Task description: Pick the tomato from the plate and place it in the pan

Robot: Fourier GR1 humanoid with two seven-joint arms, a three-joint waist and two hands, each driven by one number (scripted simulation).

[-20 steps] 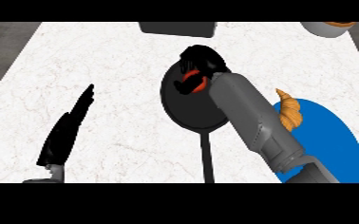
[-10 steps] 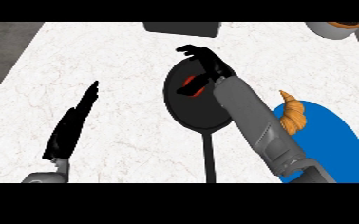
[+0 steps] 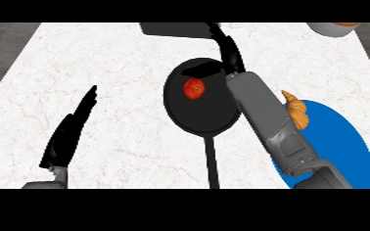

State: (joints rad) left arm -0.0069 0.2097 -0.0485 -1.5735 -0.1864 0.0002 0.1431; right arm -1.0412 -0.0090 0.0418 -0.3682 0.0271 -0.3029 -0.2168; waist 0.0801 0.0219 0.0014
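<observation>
A red tomato (image 3: 194, 88) lies inside the black pan (image 3: 195, 117), in its far half, with nothing touching it. My right hand (image 3: 228, 50) is raised above the pan's far right rim, fingers straight and open, holding nothing. Its grey forearm crosses the pan's right side and hides part of the rim. The blue plate (image 3: 325, 137) lies at the right, partly under that forearm. My left hand (image 3: 71, 129) stays open at the lower left, fingers pointing up, resting.
A brown croissant (image 3: 296, 110) sits on the blue plate's left edge. The pan's long handle (image 3: 212, 161) runs toward the near edge. A grey object (image 3: 177, 29) stands at the counter's back, and a bowl (image 3: 334, 28) shows at the top right corner.
My right hand has let go of the tomato, opened and lifted away toward the back. The tomato now lies uncovered in the pan. The left hand is unchanged.
</observation>
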